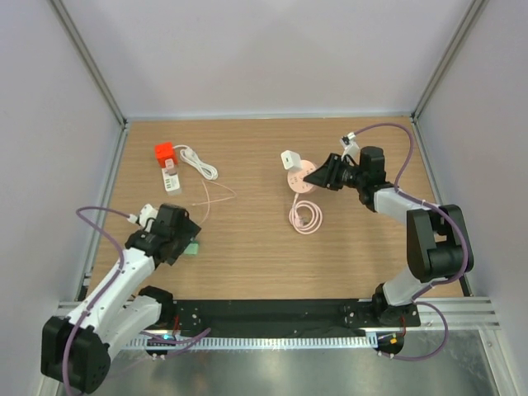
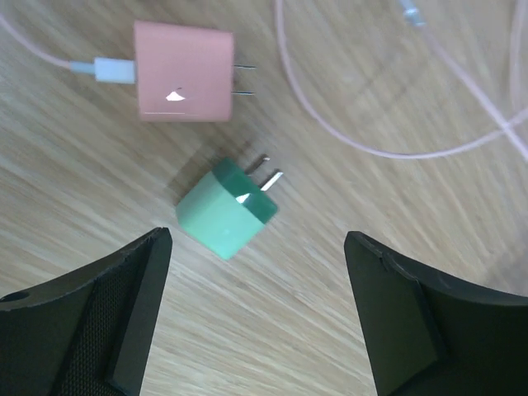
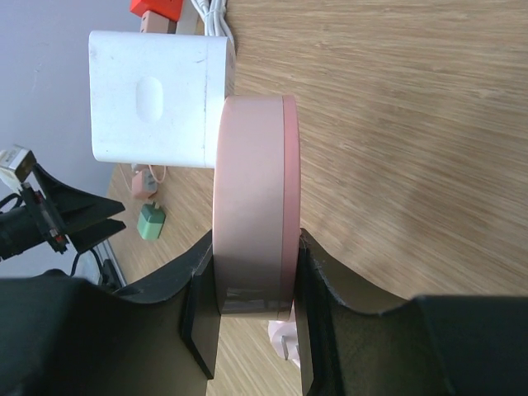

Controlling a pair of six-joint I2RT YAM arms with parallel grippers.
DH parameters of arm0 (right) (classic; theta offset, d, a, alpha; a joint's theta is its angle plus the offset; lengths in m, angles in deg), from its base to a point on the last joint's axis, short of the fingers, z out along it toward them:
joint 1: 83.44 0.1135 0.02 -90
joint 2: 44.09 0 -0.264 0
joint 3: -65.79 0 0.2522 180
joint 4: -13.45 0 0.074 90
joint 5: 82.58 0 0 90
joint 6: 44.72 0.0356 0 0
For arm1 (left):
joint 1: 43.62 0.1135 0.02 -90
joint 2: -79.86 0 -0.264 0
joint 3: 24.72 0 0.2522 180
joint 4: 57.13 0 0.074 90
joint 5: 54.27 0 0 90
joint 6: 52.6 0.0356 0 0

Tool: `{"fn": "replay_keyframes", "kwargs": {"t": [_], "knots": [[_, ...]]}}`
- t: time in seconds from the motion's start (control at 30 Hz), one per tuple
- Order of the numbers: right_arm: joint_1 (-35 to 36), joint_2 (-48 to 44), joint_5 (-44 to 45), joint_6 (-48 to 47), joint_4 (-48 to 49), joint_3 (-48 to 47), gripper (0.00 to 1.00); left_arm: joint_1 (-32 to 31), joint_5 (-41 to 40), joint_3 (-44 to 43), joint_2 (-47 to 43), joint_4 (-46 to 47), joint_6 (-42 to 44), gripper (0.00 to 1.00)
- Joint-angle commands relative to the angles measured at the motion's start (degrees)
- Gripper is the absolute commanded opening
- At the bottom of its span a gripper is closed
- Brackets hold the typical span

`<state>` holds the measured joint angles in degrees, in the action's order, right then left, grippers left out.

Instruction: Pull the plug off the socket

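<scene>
Right gripper [image 3: 252,318]: its fingers are pressed onto the two flat faces of the pink socket [image 3: 252,190], pinching the disc edge-on near its rim.
White plug [image 3: 153,99]: seated against one flat face of the socket, just beyond the tips of the right fingers and clear of them.
Left gripper [image 2: 257,247]: its fingers are spread wide with nothing between the pads, well apart from the white plug.
Below the left fingers: a green plug [image 2: 227,208] lies loose on the table [image 2: 74,198] in the gap, with a pink plug [image 2: 183,73] beyond the tips.
Handling, judged: the white plug looks like a light, rigid plastic block. Its glossy skin and rounded corners are likely slippery, and only its prongs hold it in.
Where to grip: across two opposite flat sides at mid-body, pads flat on the faces rather than on the corners.
Pull direction: straight off the socket face along the prongs.
Risk: twisting could jam the prongs or drag the disc out of the right fingers.
</scene>
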<state>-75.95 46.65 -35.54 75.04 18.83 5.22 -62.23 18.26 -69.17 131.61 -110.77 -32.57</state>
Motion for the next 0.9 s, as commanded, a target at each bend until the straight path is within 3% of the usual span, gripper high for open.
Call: {"fn": "replay_keyframes", "kwargs": {"t": [0.0, 0.1, 0.13, 0.17, 0.23, 0.37, 0.57, 0.87], "knots": [[0.2, -0.2, -4.8, 1.4, 7.6, -1.4, 0.01, 0.3, 2.1, -3.9, -5.0, -0.2, 6.6, 0.9], [0.4, 0.7, -7.1, 1.6, 8.4, -1.8, 0.01, 0.3, 13.2, -2.6, -10.1, 10.7, 15.5, 0.97], [0.9, 1.0, -7.7, 1.5, 8.5, -1.8, 0.01, 0.3, 22.5, -0.8, -11.1, 14.6, 17.1, 0.99], [1.1, 1.3, -8.1, 1.3, 8.5, -2.3, 0.01, 0.3, 26.2, 0.0, -11.7, 22.2, 19.2, 1.0], [2.3, 1.9, -9.1, -0.4, 7.2, -2.9, 0.01, 0.3, 34.4, 1.1, -10.4, 28.9, 19.0, 1.0], [5.1, 2.0, -8.5, -6.2, 1.1, -5.5, 0.01, 0.2, 42.5, -2.0, -1.2, 41.5, 14.8, 1.0], [8.0, 0.5, -4.4, -13.7, -5.8, -7.2, 0.01, -5.6, 42.0, -10.8, 12.5, 50.8, 10.5, 1.0], [10.4, -0.2, -1.0, -17.5, -9.6, -8.2, 0.01, -13.0, 30.8, -21.5, 28.3, 48.0, 5.6, 1.0]]}}
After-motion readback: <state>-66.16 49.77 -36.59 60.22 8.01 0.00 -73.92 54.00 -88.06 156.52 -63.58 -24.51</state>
